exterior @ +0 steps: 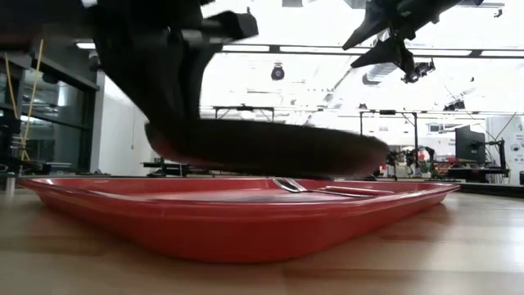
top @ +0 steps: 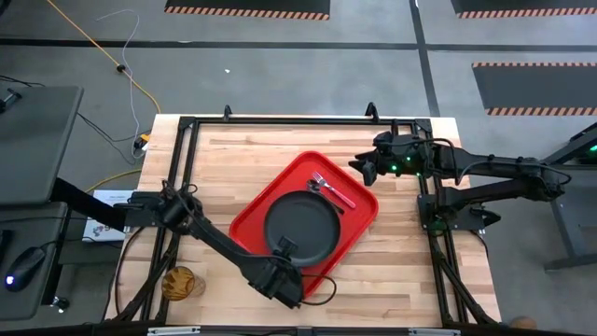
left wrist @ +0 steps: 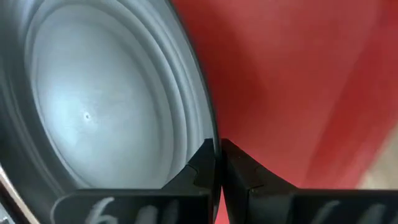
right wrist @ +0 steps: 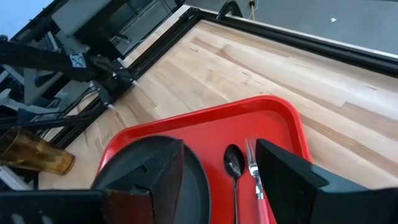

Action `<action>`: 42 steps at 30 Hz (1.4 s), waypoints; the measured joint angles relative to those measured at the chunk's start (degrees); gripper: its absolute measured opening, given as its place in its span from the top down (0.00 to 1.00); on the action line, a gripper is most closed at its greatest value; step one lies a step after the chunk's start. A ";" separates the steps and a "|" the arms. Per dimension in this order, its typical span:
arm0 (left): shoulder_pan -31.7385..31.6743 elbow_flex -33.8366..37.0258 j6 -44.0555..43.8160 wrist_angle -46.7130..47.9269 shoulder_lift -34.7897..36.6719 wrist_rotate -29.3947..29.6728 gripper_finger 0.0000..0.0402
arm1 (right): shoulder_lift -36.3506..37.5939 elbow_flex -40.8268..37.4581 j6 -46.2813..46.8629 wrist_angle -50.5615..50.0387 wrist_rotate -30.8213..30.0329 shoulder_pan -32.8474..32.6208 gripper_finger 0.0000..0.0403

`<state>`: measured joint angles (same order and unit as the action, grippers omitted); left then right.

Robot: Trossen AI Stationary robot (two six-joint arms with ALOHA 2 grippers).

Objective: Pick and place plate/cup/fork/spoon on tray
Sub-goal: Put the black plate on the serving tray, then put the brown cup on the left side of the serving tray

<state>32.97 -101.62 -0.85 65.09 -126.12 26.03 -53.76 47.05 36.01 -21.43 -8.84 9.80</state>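
The red tray [top: 359, 219] lies slantwise in the middle of the table. The dark plate [top: 300, 229] is over the tray, and in the low view the plate [exterior: 278, 147] hangs clear of the tray [exterior: 246, 217]. My left gripper [top: 283, 248] is shut on the plate's near rim. The spoon [right wrist: 234, 165] and the pink-handled fork [right wrist: 254, 171] lie side by side on the tray's far part. The amber cup [top: 182, 283] sits on the table at the near left. My right gripper [top: 363, 170] is open and empty, up above the tray's far right corner. My left gripper pinches the plate's rim [left wrist: 211, 134] between its two fingers, one finger on the plate's inner side and one on its outer side. It comes from the table's left side. The plate is lifted clear of the tray, about level.
A black metal frame [top: 280, 121] runs around the table's edges. Bare wood lies to the left of the tray and along the far edge. A yellow cable [top: 103, 47] runs over the floor beyond the table.
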 joint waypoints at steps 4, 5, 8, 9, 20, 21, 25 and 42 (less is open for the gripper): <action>0.00 0.00 -1.92 0.09 -2.33 -0.42 1.00 | 0.00 0.00 -0.25 -0.11 -0.18 0.00 0.52; 0.00 0.00 -2.63 0.16 -2.60 -0.93 1.00 | 0.00 0.00 -0.45 -0.11 -0.18 0.00 0.52; 0.00 0.00 -4.96 0.65 -2.72 -3.23 1.00 | 0.00 0.00 -1.31 -0.13 -0.18 0.00 0.52; 0.05 0.00 -5.45 0.74 -2.72 -3.44 1.00 | 0.00 0.00 -1.40 -0.13 -0.18 0.00 0.52; -0.29 0.00 -8.00 0.02 -2.74 -5.05 0.93 | 0.00 0.00 -1.52 -0.14 -0.18 0.00 0.52; -0.41 0.00 -7.95 -0.09 -2.74 -5.05 0.92 | 0.00 0.00 -1.53 -0.13 -0.18 0.00 0.52; -1.39 0.00 -7.58 -0.56 -2.74 -5.08 0.88 | 0.00 0.00 -1.90 -0.14 -0.21 0.00 0.52; -5.62 -9.04 -8.01 4.76 -2.52 -19.51 0.46 | 0.00 0.00 -1.97 -0.15 -0.22 0.00 0.52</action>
<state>27.35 -110.66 -8.86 69.85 -128.64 6.52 -53.76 47.05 34.04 -21.58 -9.06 9.80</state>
